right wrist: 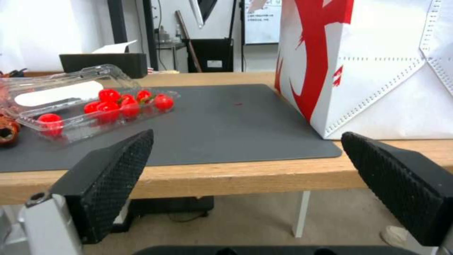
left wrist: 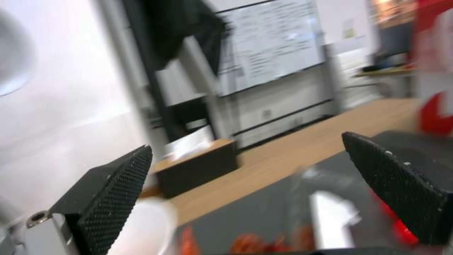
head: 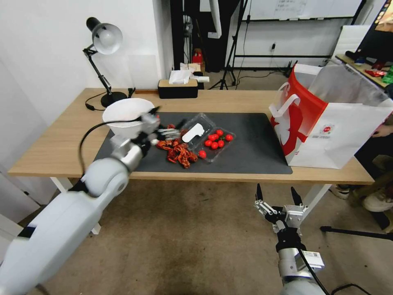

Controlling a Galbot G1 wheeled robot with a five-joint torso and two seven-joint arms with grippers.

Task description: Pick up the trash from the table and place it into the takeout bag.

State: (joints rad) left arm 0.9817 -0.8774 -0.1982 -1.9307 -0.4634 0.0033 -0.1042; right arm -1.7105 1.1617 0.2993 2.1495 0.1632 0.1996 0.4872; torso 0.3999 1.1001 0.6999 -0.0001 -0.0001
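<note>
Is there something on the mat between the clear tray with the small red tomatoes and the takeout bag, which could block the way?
Nothing visible does. Between the clear tray and the takeout bag lies only bare dark mat. The open left gripper hovers by the tray's left end, above the red scraps; the open right gripper waits below the table edge.

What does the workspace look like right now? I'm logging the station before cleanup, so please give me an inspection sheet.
Surface: light-wood table with dark grey mat.
Job's things: open clear clamshell tray with cherry tomatoes, red shell scraps, white bowl; takeout bag upright at the table's right end.
Clutter: desk lamp, tissue box.
Grippers: left gripper over the mat by the scraps, jaws apart; right gripper below the table's front edge, jaws apart.
Cables: lamp cord on the table; floor cables behind.
Surroundings: tripods, whiteboard.
</note>
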